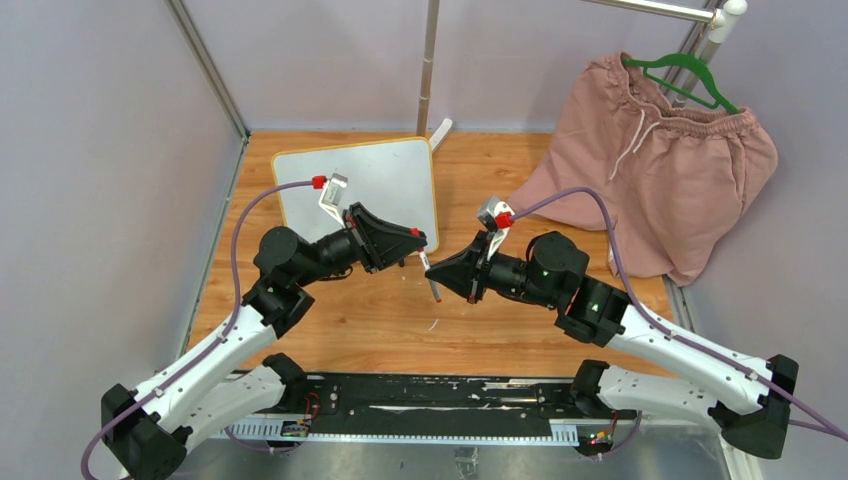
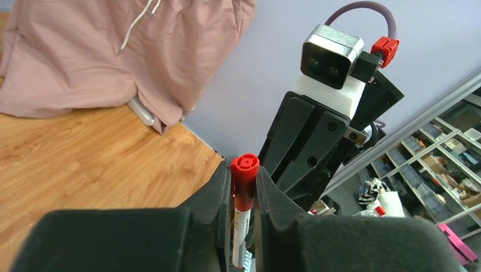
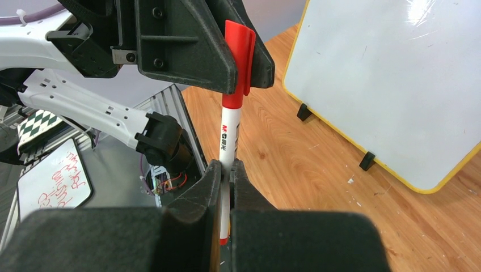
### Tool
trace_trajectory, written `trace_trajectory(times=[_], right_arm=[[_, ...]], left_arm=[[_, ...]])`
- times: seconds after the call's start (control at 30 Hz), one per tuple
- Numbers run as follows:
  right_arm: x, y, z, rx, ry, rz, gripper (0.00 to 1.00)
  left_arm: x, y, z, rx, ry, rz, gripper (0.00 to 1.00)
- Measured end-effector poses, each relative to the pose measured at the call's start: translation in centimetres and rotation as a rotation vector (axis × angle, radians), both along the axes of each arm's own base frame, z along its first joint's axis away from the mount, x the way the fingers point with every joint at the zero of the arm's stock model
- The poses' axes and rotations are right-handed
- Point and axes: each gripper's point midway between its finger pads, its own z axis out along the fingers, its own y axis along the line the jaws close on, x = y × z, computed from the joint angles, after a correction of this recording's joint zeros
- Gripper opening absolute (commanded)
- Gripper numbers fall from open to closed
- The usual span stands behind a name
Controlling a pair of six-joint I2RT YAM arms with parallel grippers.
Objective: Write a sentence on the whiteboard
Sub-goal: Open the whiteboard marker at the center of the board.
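Evidently the left end effector pinched the red cap, the right end effector the marker itself — a skewed pull could have wrenched it loose.

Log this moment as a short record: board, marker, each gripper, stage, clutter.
whiteboard: on the wooden table, blank, no writing visible
marker: held in the air between the two arms, red cap on
left gripper: closed on the red cap
right gripper: closed on the marker's white barrel
stage: cap not yet off, writing not begun
clutter: pink shorts on a green hanger, far right
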Motion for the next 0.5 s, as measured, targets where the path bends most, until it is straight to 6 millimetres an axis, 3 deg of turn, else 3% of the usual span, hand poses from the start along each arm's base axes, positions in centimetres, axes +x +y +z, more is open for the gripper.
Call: trace_trajectory(times=[0.07, 0.17, 0.23, 0.33, 0.5], right_arm=[[0.0, -0.01, 0.01, 0.0, 0.0, -0.001, 0.05], [-0.04, -0.01, 0.03, 0.0, 0.001, -0.002, 0.39], [-0.17, 0.0, 0.05, -0.004, 0.0, 0.002, 0.51], [-0.36, -0.04, 0.21, -0.01, 0.003, 0.005, 0.61], [-0.11, -0.22, 0.98, -0.006, 0.003, -0.013, 0.63]], left_arm=[[0.01, 0.01, 0.04, 0.0, -0.004, 0.001, 0.0], [0.04, 0.03, 0.04, -0.001, -0.001, 0.003, 0.0], [0.06, 0.06, 0.1, -0.005, 0.002, 0.006, 0.0], [0.02, 0.16, 0.29, -0.011, 0.004, 0.009, 0.0], [-0.33, 0.4, 0.75, -0.023, -0.004, 0.007, 0.0]])
